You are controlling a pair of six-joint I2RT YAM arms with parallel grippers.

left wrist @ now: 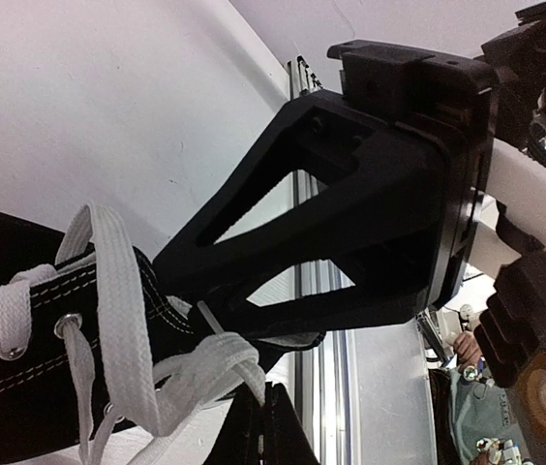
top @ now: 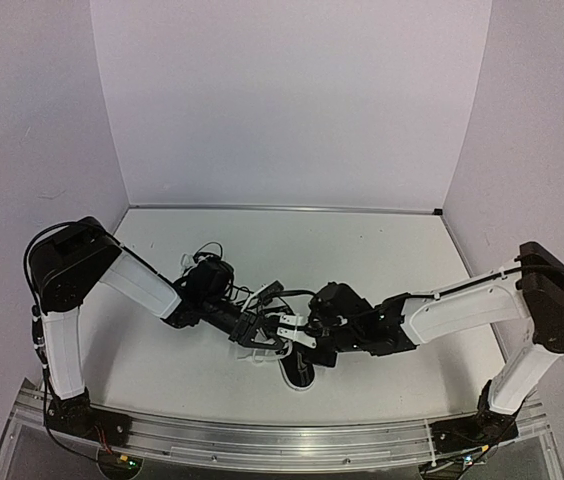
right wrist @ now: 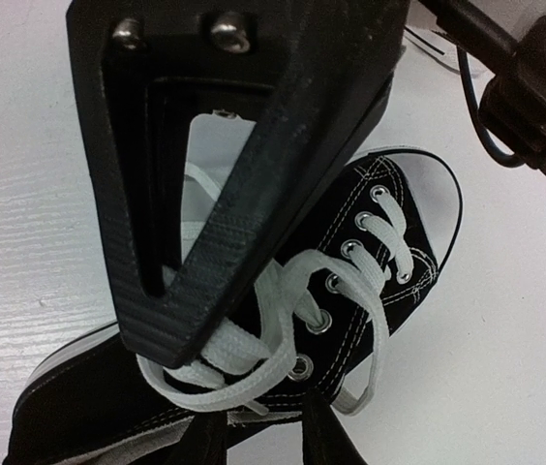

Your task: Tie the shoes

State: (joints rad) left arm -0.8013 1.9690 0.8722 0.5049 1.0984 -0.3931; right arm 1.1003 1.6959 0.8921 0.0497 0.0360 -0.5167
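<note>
reaching in from the left of the table (top: 382, 250), the left arm (top: 142, 285) stretches toward the front middle, where the left end effector (top: 254, 338) sits low, just beside the one shoe (top: 299, 373) that can be made out. in the left wrist view the right end effector's broad black finger (left wrist: 350, 203) lies across the shoe's black canvas side. a white lace (left wrist: 118, 291) runs down to the left end effector's own two thin fingertips at the bottom edge. whether the pair is pinching the lace or merely straddling it, i cannot tell. the shoe lies on the table between the two arms. just above it in the top view, the right end effector (top: 295, 332) meets the left one nearly tip to tip. the right wrist view shows the white toe cap (right wrist: 438, 184) pointing to the upper right, with laced eyelets running back from it. loose lace is bunched right under the tip of the large triangular finger (right wrist: 254, 145), and here too i cannot tell whether anything is gripped. the right arm (top: 462, 305) runs off to the right.
</note>
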